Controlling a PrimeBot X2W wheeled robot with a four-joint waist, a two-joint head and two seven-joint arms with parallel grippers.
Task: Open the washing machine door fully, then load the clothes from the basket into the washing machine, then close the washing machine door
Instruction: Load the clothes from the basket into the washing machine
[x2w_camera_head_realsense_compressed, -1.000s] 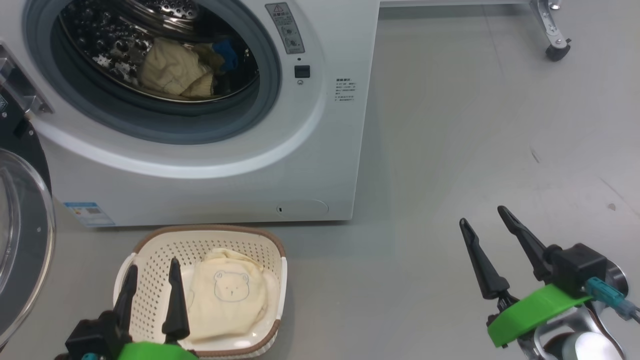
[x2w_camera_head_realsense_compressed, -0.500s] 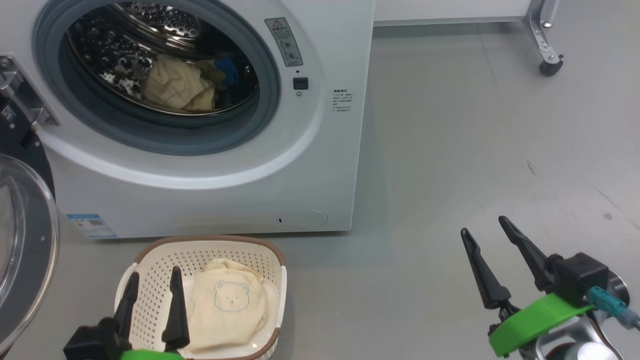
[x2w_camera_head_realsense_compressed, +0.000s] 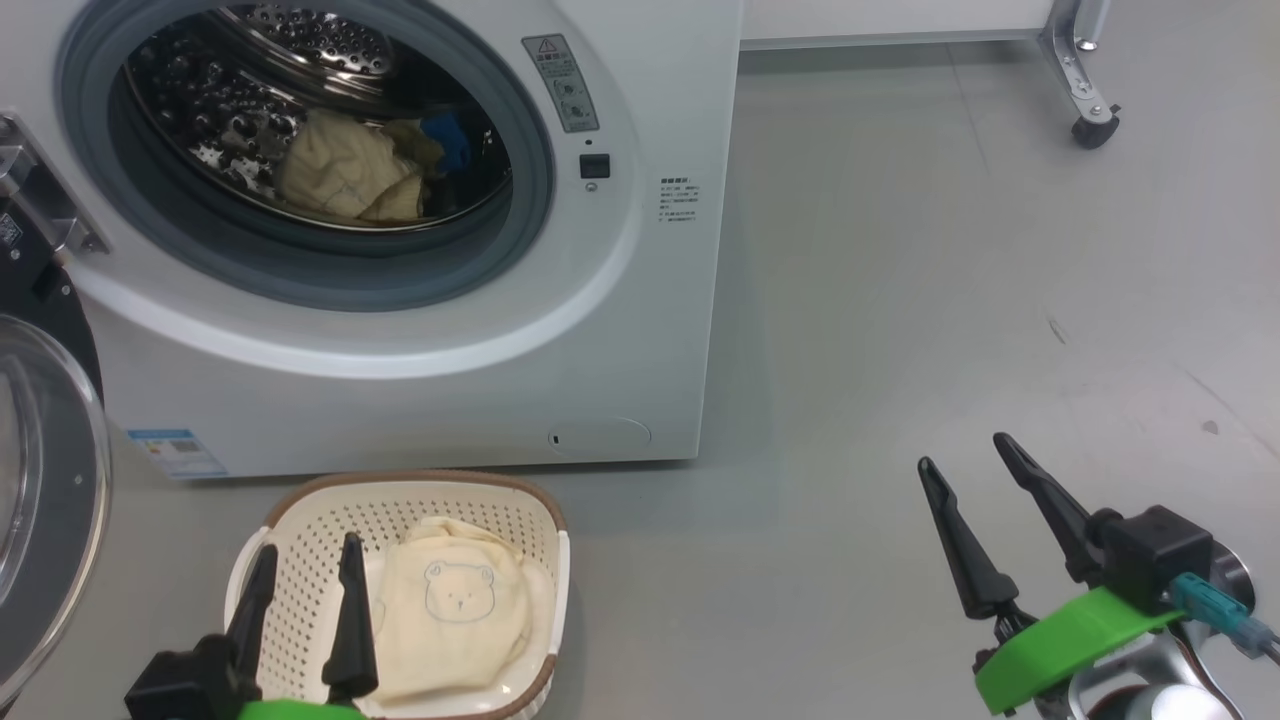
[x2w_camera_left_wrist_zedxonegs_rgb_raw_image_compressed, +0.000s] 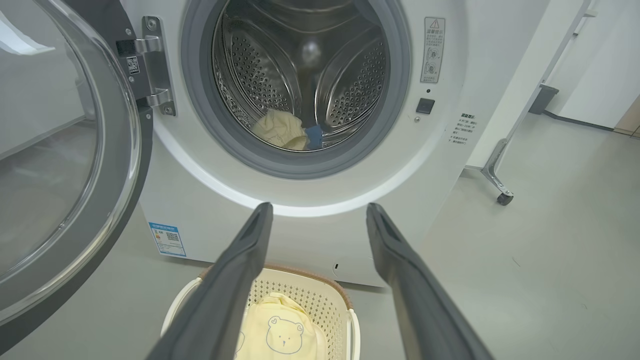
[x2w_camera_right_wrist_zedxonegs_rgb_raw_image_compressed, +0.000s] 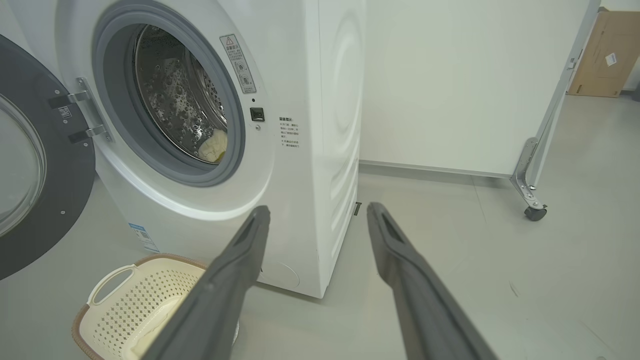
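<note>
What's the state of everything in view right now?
washing machine door: open wide
washing machine: cream garment inside
basket: upright, bear-print garment inside
left end effector: open, empty
right end effector: open, empty

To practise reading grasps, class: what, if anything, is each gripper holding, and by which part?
Nothing is held. The left gripper stands open above the basket, its jaws apart and empty; the right gripper is open over the floor, also empty.

bear-print clothes (x2w_camera_left_wrist_zedxonegs_rgb_raw_image_compressed: 280, 336) in cream basket (x2w_camera_left_wrist_zedxonegs_rgb_raw_image_compressed: 311, 299)
</note>
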